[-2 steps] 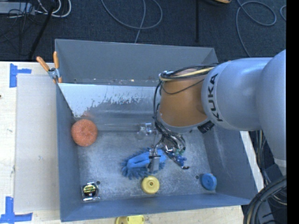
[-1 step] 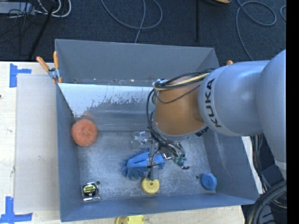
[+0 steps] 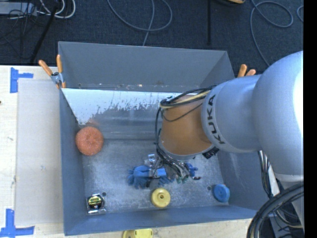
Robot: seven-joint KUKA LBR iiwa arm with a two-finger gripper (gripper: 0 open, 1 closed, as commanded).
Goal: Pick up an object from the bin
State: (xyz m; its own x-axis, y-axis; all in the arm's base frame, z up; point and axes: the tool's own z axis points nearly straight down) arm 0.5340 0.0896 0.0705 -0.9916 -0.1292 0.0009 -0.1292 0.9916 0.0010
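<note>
Grey metal bin [image 3: 143, 68] viewed from above, with the arm [image 3: 247, 118] entering from the right. The orange wrist cover [image 3: 181, 128] hangs low over the front centre of the floor. The jaws are down at a blue crumpled object [image 3: 140, 176] lying there; whether they are open or grip it cannot be told. A yellow round disc [image 3: 160, 197] lies just in front. A blue round piece [image 3: 221, 193] sits front right, a tape measure [image 3: 95, 203] front left, and an orange ball [image 3: 89, 141] at left.
</note>
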